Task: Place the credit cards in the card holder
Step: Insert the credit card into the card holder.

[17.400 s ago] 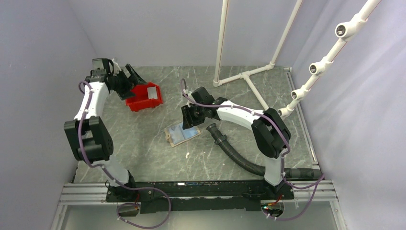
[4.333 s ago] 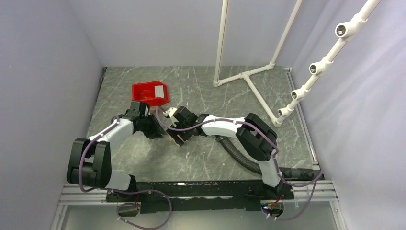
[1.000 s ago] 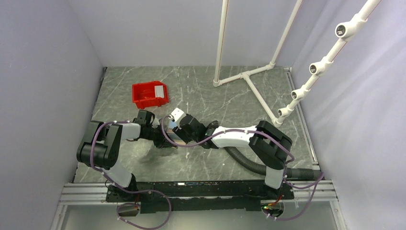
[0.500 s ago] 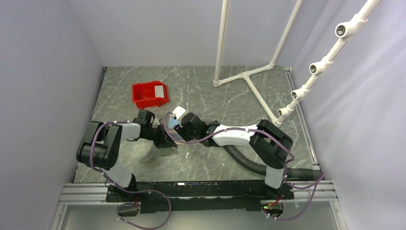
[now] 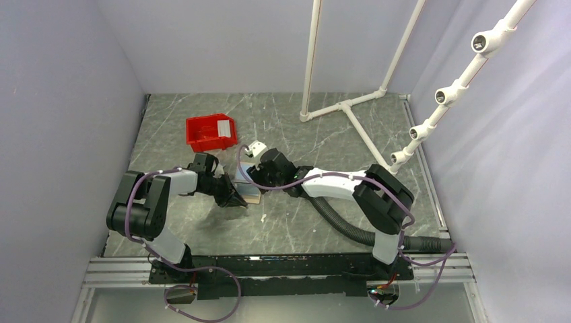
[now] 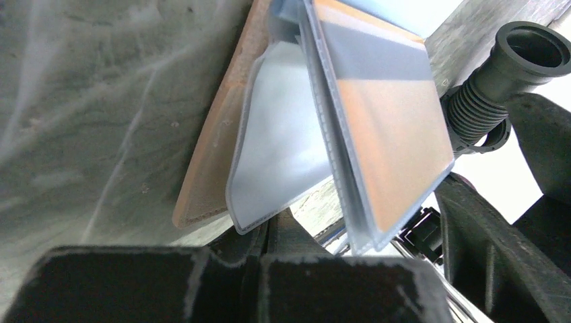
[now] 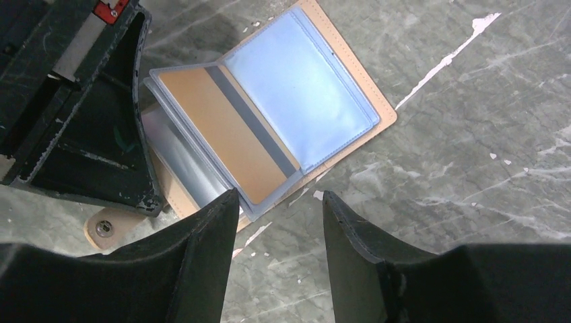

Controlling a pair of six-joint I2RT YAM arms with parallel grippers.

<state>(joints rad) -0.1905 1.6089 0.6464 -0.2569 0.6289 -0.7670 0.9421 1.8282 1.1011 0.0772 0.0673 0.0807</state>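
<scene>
Toward the upper left of the top view, the red bin [image 5: 202, 142] holds a whitish-grey card [image 5: 225, 127]; by my reading, that one is yet to be fetched. Right of it, near centre, the left gripper [image 5: 233, 197] is clenched at the edge of the open card holder [image 7: 354, 67] lying on the table [image 5: 303, 134]. Whether it pinches a sleeve I cannot tell. A gold-brown card [image 7: 222, 128] sits inside a clear sleeve, and the pale blue page beside it may hold another. Further right, the right gripper [image 7: 276, 208] hovers, spread and empty.
</scene>
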